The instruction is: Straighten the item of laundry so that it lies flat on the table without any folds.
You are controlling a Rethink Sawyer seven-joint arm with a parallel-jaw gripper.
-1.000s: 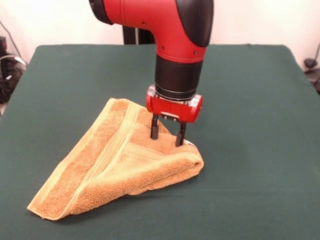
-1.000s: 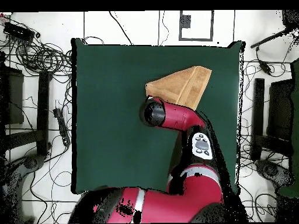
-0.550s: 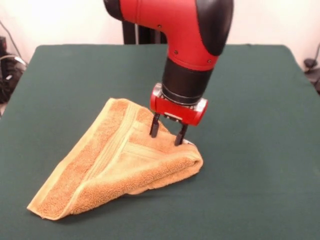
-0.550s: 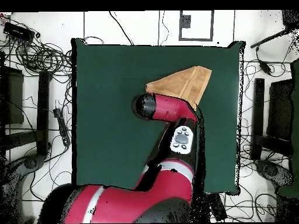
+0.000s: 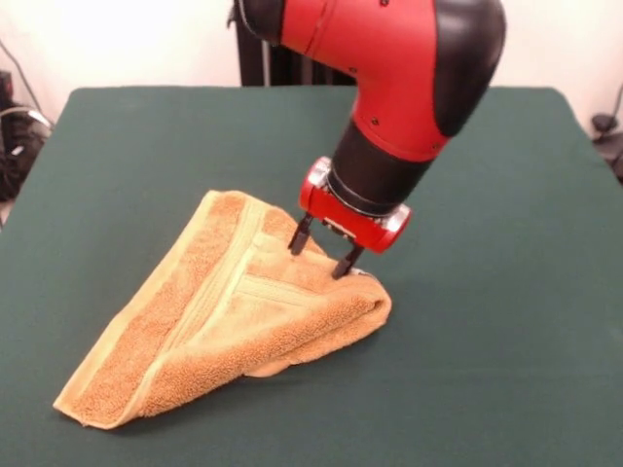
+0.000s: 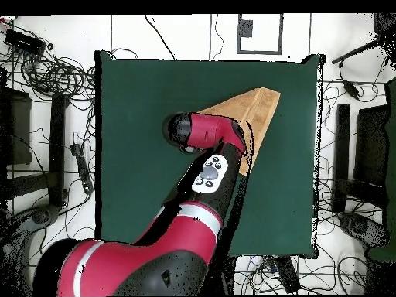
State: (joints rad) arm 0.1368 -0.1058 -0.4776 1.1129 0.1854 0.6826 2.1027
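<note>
**One Folded Towel, One Leaning Arm**

One golden-orange towel [image 5: 229,316] lies on the green surface [image 5: 506,292]. It is folded over into a three-cornered shape. Its nearest corner points to the front left of the front view. A fat rolled fold runs along its front side. Paler woven bands cross the top layer.

Just behind that fold is the claw [image 5: 322,255]. Its two dark fingers [image 5: 300,235] are spread apart with a gap between them, and nothing is pinched in that gap. The tips press down at the towel's top layer, near its right corner. The right finger stands close to a small white tag at the towel's edge.

Farther back, the red and black arm [image 5: 409,88] comes down at a slant. A second ago it stood almost straight up over the towel; it has tipped over to the right since then. The claw is tilted with it. The towel has hardly moved.

From above, the arm [image 6: 205,131] now covers more of the towel [image 6: 259,104], and only the towel's far strip shows.
</note>
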